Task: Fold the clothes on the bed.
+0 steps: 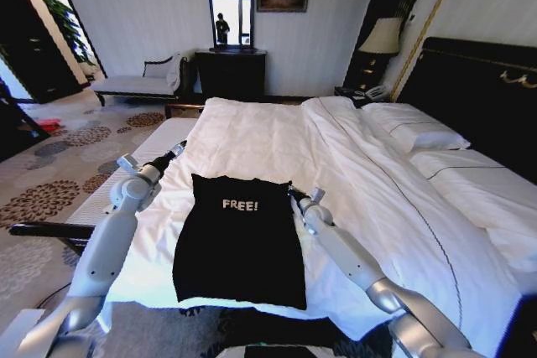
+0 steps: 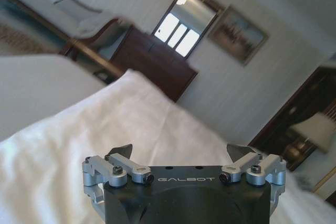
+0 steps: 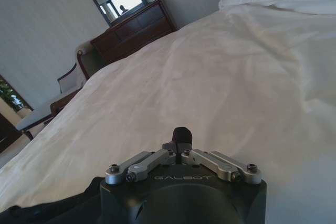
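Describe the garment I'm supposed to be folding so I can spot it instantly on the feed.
Find the big bed with white bedding. On its near edge, between the two arms, lies the black T-shirt, spread flat. It is the one dark thing on the white duvet, with small white "FREE!" lettering across the chest.

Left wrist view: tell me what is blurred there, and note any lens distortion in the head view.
Left wrist view: the dresser, chaise and lamp are smeared and soft, while the left end effector stays sharp with its fingers apart. Head view: wide-angle bending curves the walls and the bed edges; the T-shirt lettering reads clearly.
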{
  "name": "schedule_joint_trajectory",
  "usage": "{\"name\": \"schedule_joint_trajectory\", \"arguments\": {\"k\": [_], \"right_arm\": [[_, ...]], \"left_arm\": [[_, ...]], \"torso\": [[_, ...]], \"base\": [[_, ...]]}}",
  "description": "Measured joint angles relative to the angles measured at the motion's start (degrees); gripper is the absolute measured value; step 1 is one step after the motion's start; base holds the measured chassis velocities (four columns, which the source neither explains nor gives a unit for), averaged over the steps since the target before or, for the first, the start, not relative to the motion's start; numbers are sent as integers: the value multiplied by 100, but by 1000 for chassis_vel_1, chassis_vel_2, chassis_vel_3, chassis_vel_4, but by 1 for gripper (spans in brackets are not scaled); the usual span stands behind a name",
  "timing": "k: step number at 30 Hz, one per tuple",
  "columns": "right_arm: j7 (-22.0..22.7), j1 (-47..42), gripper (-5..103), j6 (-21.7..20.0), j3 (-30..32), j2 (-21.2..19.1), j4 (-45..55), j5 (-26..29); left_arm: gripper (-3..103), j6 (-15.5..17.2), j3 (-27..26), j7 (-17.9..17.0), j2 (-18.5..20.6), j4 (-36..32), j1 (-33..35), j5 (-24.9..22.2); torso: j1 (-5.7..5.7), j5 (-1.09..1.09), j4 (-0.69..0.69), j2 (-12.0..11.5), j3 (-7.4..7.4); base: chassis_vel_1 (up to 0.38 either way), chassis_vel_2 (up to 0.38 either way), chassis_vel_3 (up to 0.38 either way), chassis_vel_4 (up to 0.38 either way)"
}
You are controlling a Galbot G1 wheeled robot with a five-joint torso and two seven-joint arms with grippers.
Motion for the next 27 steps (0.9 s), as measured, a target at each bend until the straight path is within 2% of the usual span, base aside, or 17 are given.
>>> {"name": "schedule_joint_trajectory", "arguments": {"k": [3, 4, 7, 8, 11, 17, 27], "right_arm": [[32, 34, 0, 13, 28, -7, -71, -13], [32, 34, 0, 13, 28, -7, -71, -13], [60, 58, 0, 34, 70, -3, -134, -16], [60, 58, 0, 34, 70, -3, -134, -16], [53, 44, 0, 38, 68, -59, -151, -64], [50, -11, 0, 46, 71, -26, -181, -153], [47, -9, 0, 60, 72, 13, -186, -254]], "left_arm": [[100, 231, 64, -81, -100, 500, -4, 116], [100, 231, 64, -81, -100, 500, -4, 116], [100, 325, 144, -101, -278, 1297, -144, 347], [100, 325, 144, -101, -278, 1297, -144, 347], [100, 437, 201, -37, -493, 1872, -346, 485], [100, 464, 291, 14, -899, 2565, -827, 675], [100, 476, 405, 191, -1347, 3214, -1377, 944]], "torso": [[0, 1, -1, 0, 0], [0, 1, -1, 0, 0], [0, -2, 0, 0, 0], [0, -2, 0, 0, 0], [1, 0, 0, 0, 0], [0, 1, -3, 0, 0], [0, 0, -1, 0, 0]], "base": [[0, 0, 0, 0], [0, 0, 0, 0], [0, 0, 0, 0], [0, 0, 0, 0], [0, 0, 0, 0], [0, 0, 0, 0], [0, 0, 0, 0]]}}
